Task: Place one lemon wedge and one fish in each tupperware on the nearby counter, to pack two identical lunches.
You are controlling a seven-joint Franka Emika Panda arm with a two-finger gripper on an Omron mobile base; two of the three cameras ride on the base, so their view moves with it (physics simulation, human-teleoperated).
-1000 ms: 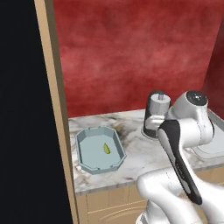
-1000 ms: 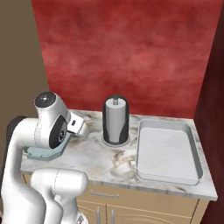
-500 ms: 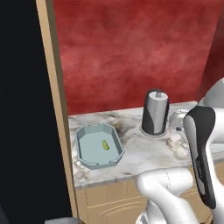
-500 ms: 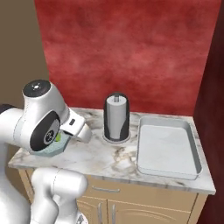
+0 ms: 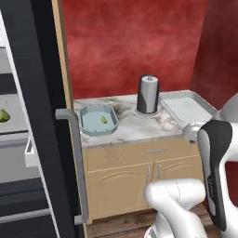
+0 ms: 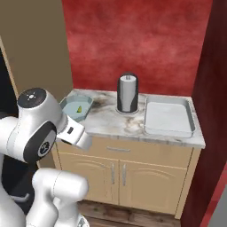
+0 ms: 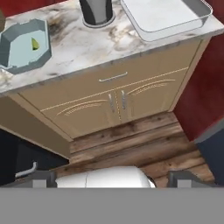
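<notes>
With one lemon wedge [image 5: 103, 120] lying in the pale blue tupperware [image 5: 87, 125] on the counter [image 6: 117, 125] and the white-grey tupperware [image 6: 169, 130] bare, the gripper was released and empty, so it should next fetch a fish, approaching it slowly.

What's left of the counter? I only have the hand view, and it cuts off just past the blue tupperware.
Observer: An open fridge door with a grey handle stands just left of the counter.
Operator: Anything on the fridge shelves?
Observer: One small yellow-green piece lies on a shelf at the left base view's edge; it is too small to name.
Operator: Is the far end of the white tray bare too?
Observer: Yes, the right base view shows the whole white tray with nothing in it.
</notes>
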